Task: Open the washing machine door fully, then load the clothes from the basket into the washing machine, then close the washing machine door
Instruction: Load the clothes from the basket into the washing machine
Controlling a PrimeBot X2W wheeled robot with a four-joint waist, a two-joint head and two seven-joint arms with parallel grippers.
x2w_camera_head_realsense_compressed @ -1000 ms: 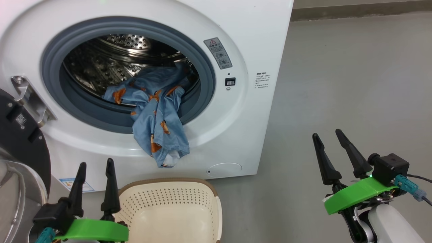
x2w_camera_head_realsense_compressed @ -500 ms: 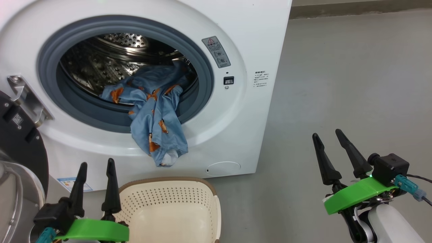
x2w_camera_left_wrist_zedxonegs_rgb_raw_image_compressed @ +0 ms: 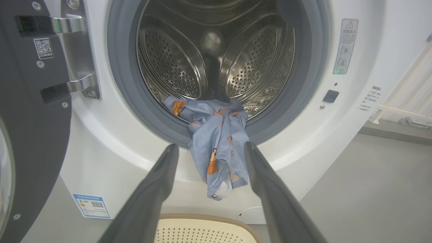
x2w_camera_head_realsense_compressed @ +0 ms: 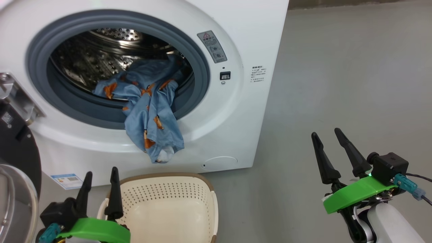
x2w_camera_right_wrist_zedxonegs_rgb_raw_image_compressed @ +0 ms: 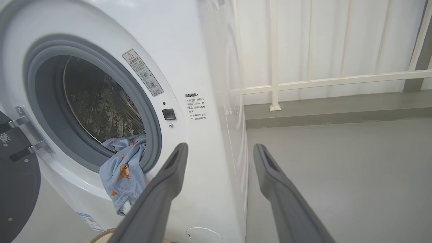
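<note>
Jaws of left gripper (x2w_camera_head_realsense_compressed: 102,170) are standing apart, gripping nothing, pointing at the washing machine (x2w_camera_head_realsense_compressed: 256,33) front below its opening. Right gripper (x2w_camera_head_realsense_compressed: 326,131) is likewise spread, hovering off the machine's right corner. Clothes (x2w_camera_head_realsense_compressed: 148,111) are lying partly in the drum (x2w_camera_left_wrist_zedxonegs_rgb_raw_image_compressed: 175,67), spilling over the gasket (x2w_camera_left_wrist_zedxonegs_rgb_raw_image_compressed: 125,101); long axis running down the machine's front, loose end pointing down. Basket (x2w_camera_head_realsense_compressed: 209,209) is sitting just before the machine. Washing machine door (x2w_camera_head_realsense_compressed: 17,148) is hanging open at the machine's left.
</note>
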